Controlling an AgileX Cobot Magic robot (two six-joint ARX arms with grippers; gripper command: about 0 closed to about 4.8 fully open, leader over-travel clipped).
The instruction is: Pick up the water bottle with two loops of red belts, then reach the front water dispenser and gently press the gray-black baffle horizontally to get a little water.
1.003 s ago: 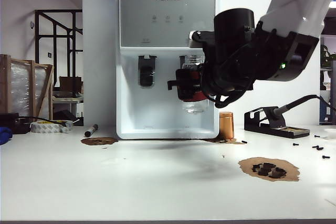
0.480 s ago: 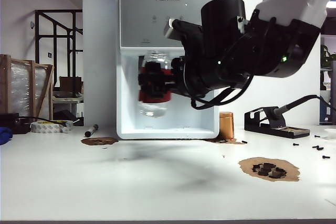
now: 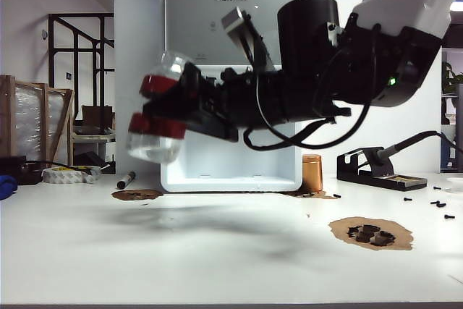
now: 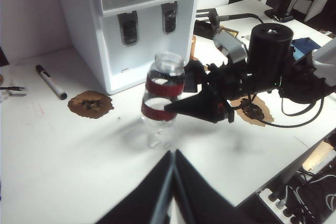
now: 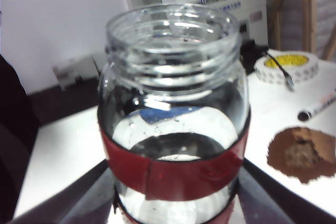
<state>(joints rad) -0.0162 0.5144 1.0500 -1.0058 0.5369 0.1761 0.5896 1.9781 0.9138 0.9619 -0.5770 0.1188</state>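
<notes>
The water bottle [image 3: 160, 108], clear glass with two dark-red bands, hangs tilted in the air left of the water dispenser [image 3: 217, 34]. My right gripper [image 3: 172, 112] reaches across the dispenser's front and is shut on the bottle's body. The right wrist view is filled by the bottle [image 5: 176, 103] with a finger [image 5: 79, 195] on each side. From the left wrist view I see the bottle [image 4: 164, 90], the dispenser [image 4: 105, 35] and the gray-black baffle [image 4: 169, 18]; in the exterior view my arm hides the baffle. My left gripper [image 4: 171, 169] is shut and empty, higher than the bottle.
A copper cylinder [image 3: 312, 172] stands by the dispenser's right corner, with a soldering stand [image 3: 376, 168] further right. Brown patches [image 3: 370, 233] [image 3: 136, 195] lie on the white table. A marker [image 3: 125, 179] and a tape roll [image 3: 70, 174] sit at the left.
My right gripper has swung the bottle leftward from the right tap bay, across the dispenser's front, to beyond its left edge. The bottle now tilts.
</notes>
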